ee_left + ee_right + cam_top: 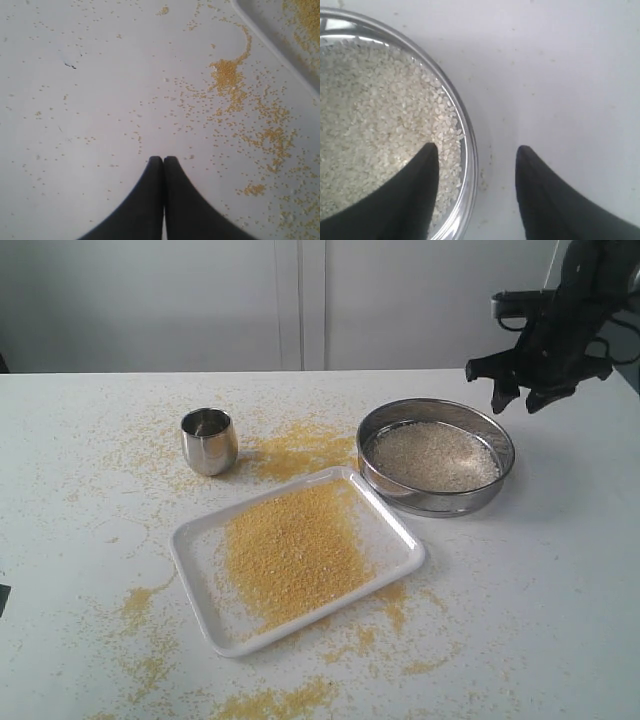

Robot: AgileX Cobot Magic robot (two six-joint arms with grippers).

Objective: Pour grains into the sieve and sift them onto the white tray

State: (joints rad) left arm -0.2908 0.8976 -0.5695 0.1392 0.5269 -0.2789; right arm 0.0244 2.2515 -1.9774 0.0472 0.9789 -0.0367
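The sieve (440, 502) stands on the table at the right and holds pale whitish grains (435, 455). In front of it, to the left, lies the white tray (196, 570) with a spread of yellow meal (295, 550). My right gripper (518, 402) hangs open above the sieve's far right rim, holding nothing. In the right wrist view its fingers straddle the sieve rim (465, 125), one over the grains (380, 115), one over bare table. My left gripper (163, 159) is shut and empty over the table, near a corner of the tray (270, 45).
A small steel cup (209, 440) stands upright to the left of the sieve, behind the tray. Yellow meal (300, 445) is scattered on the table around the tray and cup, and below the left gripper as loose yellow meal (227, 75).
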